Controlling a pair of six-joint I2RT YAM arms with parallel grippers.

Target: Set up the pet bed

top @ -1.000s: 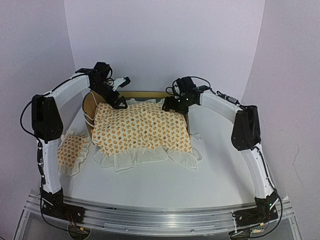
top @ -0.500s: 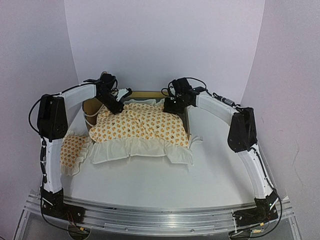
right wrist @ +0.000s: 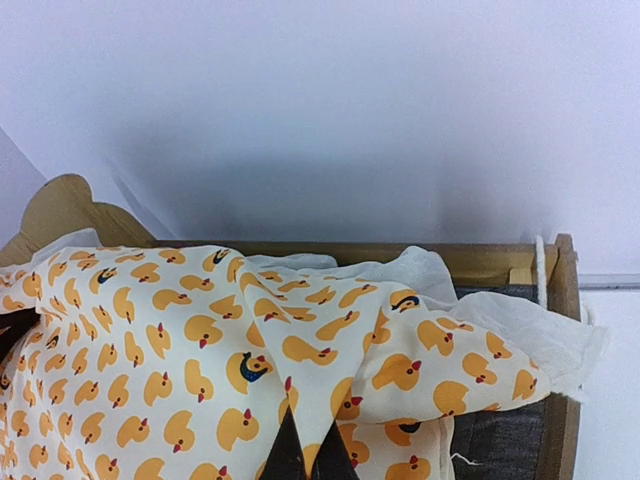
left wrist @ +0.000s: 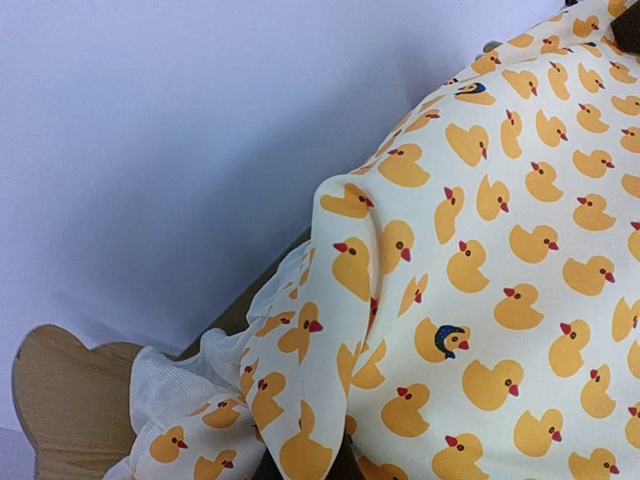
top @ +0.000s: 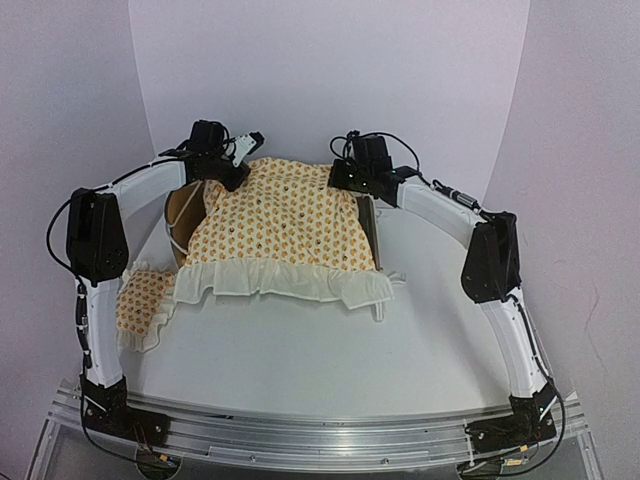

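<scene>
The cream duck-print bedding (top: 285, 225) is stretched in the air between both grippers, its ruffled edge hanging toward the front. My left gripper (top: 225, 172) is shut on its far left corner, and my right gripper (top: 345, 178) is shut on its far right corner. In the left wrist view, bunched bedding (left wrist: 480, 300) covers the fingers. In the right wrist view, the dark fingertips of the right gripper (right wrist: 307, 455) pinch a fold of bedding (right wrist: 180, 340). The light-wood pet bed frame (top: 183, 215) stands beneath, largely covered; its back rail (right wrist: 480, 262) and grey base (right wrist: 495, 440) show. The pillow (top: 140, 300) lies on the table at the left.
A white tabletop (top: 300, 360) lies in front of the bed. A curved pale backdrop (top: 320, 80) rises close behind it. An aluminium rail (top: 300, 435) carries both arm bases at the near edge.
Both grippers have shut on the bedding's far corners and risen toward the back. The bedding's back edge has lifted off the frame and stretched between them.
</scene>
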